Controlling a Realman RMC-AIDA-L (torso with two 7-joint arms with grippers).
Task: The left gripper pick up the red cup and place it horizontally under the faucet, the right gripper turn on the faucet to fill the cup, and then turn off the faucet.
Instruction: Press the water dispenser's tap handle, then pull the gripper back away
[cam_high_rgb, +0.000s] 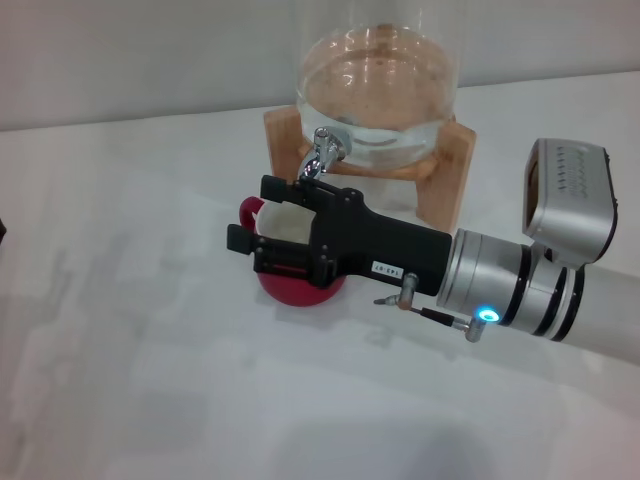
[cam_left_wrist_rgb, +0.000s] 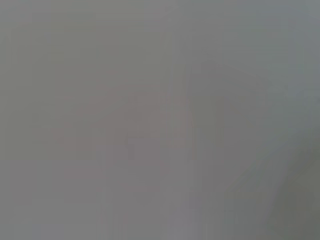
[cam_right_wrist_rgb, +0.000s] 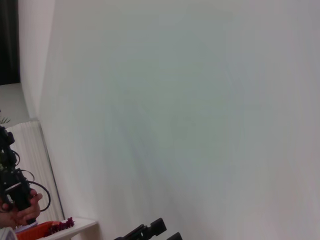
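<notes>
The red cup (cam_high_rgb: 300, 285) sits on the worktop (cam_high_rgb: 150, 380) beneath the faucet (cam_high_rgb: 322, 152). The right gripper (cam_high_rgb: 252, 216) hovers above it, jaws spread, empty. Glazed ceramic looks slippery, breakable; its rim offers purchase.

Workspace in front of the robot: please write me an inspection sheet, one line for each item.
Surface: white table, bare where it shows.
Job's things: red cup stands upright below the faucet; the faucet sticks out of the glass jar on a wooden stand.
Clutter: nothing seen.
Grippers: right end effector reaches over the cup, fingers apart, upper finger at the faucet; left end effector not in view.
Cables: thin black lead under the right wrist, by the blue light.
Surroundings: pale wall behind; right wrist view shows a hand holding a black device.
</notes>
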